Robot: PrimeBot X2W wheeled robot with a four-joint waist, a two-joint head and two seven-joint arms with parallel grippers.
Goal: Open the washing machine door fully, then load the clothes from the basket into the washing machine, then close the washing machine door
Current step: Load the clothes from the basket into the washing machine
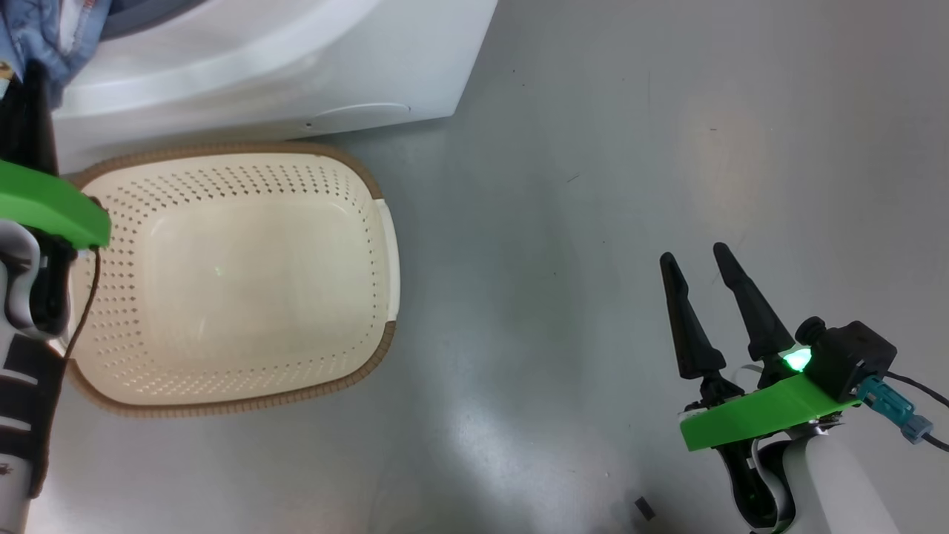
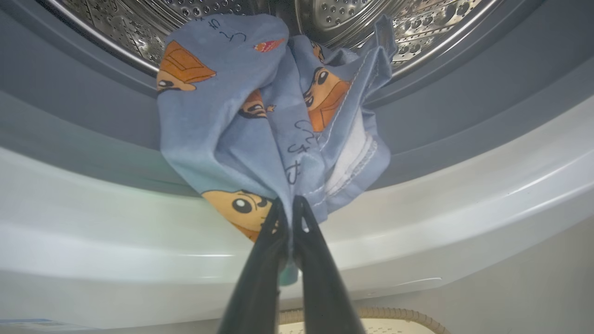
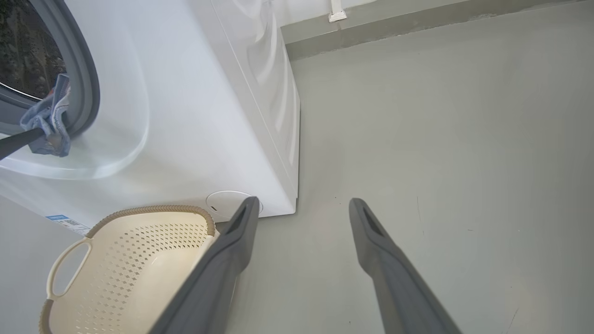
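Left wrist view: illegible dark script [image 2: 299,148] on clothes [image 2: 218,120]

Light-blue clothes [image 2: 222,134] with orange figures; cream basket [image 1: 230,289], brown rim

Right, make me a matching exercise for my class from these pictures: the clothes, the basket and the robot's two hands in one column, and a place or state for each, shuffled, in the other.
Column 1
1. clothes
2. basket
3. left hand
4. right hand

Column 2
A. open, above the grey floor
B. standing on the floor in front of the washing machine
C. shut on blue fabric
D. hanging at the mouth of the steel drum

Pairs: 1-D, 2-B, 3-C, 4-A
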